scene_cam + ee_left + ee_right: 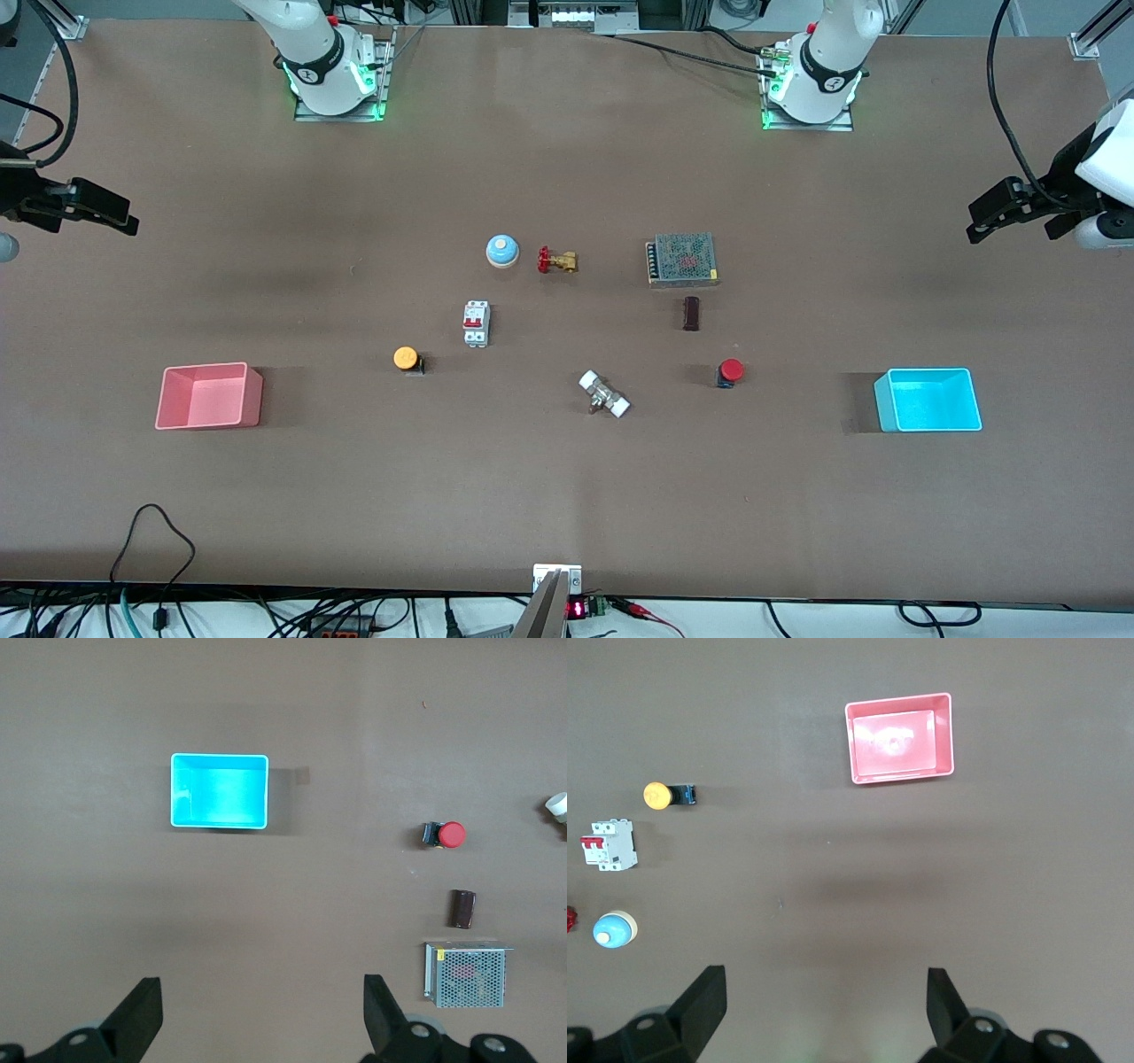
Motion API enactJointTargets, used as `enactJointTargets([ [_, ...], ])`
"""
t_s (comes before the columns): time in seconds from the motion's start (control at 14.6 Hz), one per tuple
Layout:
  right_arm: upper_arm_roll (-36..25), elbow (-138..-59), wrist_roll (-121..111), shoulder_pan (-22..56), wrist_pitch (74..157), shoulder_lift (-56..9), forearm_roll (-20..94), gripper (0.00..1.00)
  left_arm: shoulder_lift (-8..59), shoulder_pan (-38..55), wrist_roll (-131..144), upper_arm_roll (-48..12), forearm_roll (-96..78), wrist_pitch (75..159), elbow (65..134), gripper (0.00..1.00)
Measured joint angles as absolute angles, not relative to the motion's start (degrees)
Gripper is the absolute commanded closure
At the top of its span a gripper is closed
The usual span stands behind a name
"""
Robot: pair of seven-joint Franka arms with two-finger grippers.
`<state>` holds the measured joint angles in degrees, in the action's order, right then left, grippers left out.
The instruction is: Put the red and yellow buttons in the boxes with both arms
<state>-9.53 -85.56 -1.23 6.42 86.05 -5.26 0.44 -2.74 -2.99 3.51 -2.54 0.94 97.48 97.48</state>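
The yellow button [407, 359] lies on the table between the middle and the pink-red bin [209, 396], toward the right arm's end. The red button [730, 371] lies toward the left arm's end, with the cyan-blue bin [928, 400] farther out that way. Both bins are empty. My right gripper [124, 220] hangs open and empty over the table's edge at its own end. Its wrist view [826, 979] shows the yellow button [658, 795] and pink bin [900, 738]. My left gripper [976, 226] hangs open and empty over the other end. Its wrist view [263, 988] shows the red button [450, 835] and cyan bin [219, 790].
Mid-table stand a blue dome bell [502, 251], a brass valve with a red handle [557, 260], a white circuit breaker [477, 322], a metal mesh power supply [682, 260], a small dark block [691, 313] and a white-capped fitting [604, 394].
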Motion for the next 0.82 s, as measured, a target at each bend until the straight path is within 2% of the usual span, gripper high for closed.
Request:
enactJointTargets([
  [0.41,-9.5,-85.9,-1.2,6.4,85.6,-4.9,0.4,0.00,-1.1,-2.9,3.6,-2.7,0.3,97.5,97.3,0.00],
  [0.62,-9.2,-87.2,-1.2,6.7,87.9,-5.6,0.4,0.00,2.1,-2.8,3.6,-3.0,-3.4,97.7,97.2,0.00],
  [0.82,-8.8,-87.9,-1.2,8.6,89.7,-8.8,0.4,0.00,6.6,-1.7,4.0,-3.2,-4.5,101.4,97.2,0.00],
])
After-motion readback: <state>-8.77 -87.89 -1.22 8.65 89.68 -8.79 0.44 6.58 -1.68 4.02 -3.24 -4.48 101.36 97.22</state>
